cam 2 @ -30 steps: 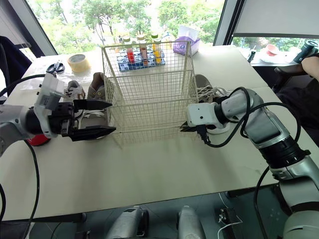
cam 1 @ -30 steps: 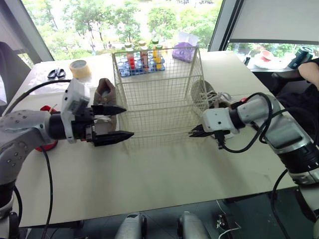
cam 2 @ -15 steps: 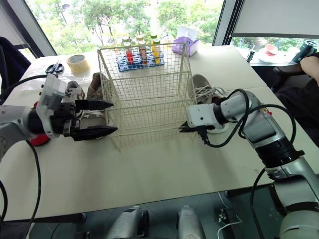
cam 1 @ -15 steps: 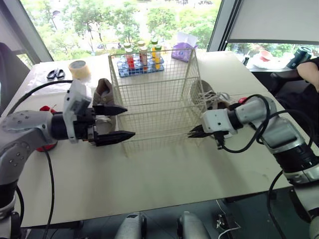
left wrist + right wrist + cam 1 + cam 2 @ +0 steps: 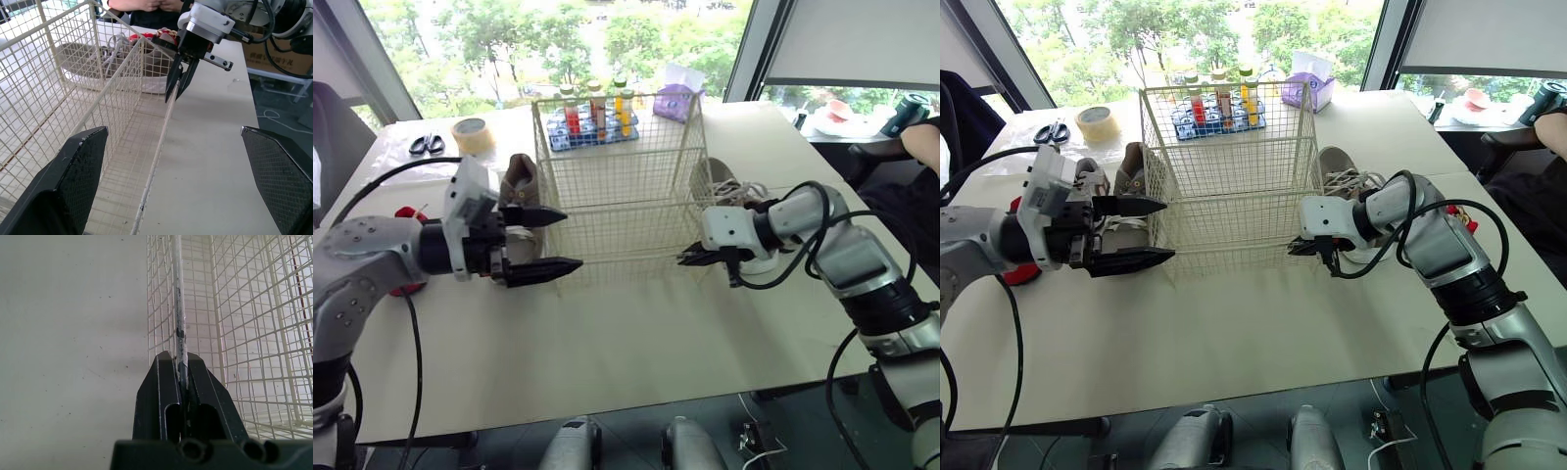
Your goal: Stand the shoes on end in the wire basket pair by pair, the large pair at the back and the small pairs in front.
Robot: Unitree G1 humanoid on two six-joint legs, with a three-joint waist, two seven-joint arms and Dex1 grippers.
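Right gripper point(image 5: 1296, 249) pinches wire basket point(image 5: 1234, 166) on pale table point(image 5: 1234, 333) (window point(image 5: 1185, 34) behind).

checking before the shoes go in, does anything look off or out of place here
Nothing is spilled or broken. One oddity: the right gripper is shut on the top front wire of the wire basket, not on a shoe. The basket is empty; a brown shoe lies left of it, a pale laced shoe right.

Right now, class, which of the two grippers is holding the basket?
The right gripper: its fingers are shut on the top front wire of the basket. The left gripper has its fingers wide open, clamping nothing.
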